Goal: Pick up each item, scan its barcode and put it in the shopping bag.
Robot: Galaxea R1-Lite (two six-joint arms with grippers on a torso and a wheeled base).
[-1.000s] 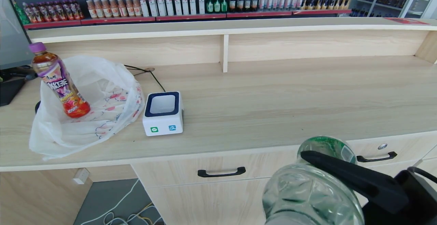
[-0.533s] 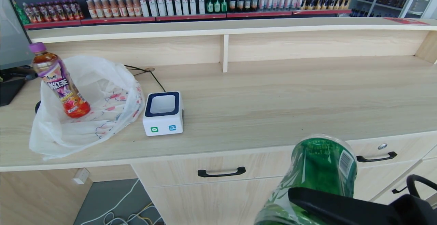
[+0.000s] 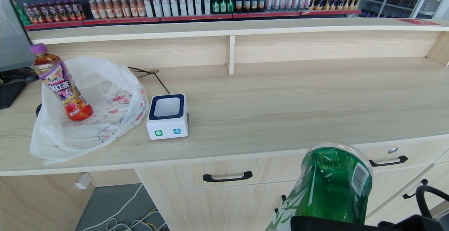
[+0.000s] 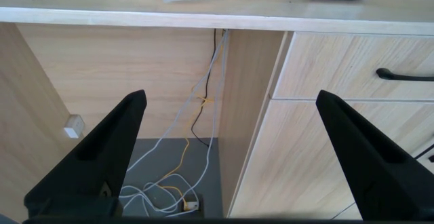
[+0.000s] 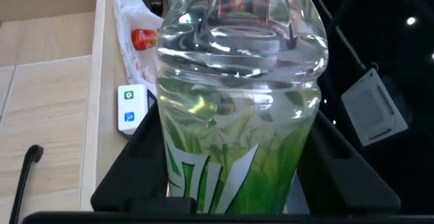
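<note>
Green clear-plastic bottle (image 3: 333, 185), barcode label showing: we grip it in the right tool (image 5: 241, 183), off the front edge of the wooden tabletop (image 3: 280, 108). Left tool (image 4: 229, 153): spread wide, holding nothing, below tabletop level. White square scanner box (image 3: 167, 116) beside translucent shopping bag (image 3: 105, 119).

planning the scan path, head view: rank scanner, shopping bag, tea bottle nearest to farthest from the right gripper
From the right gripper holding the green bottle:
1. scanner, mid-counter
2. shopping bag, left of the scanner
3. tea bottle, in the bag, far left
</note>
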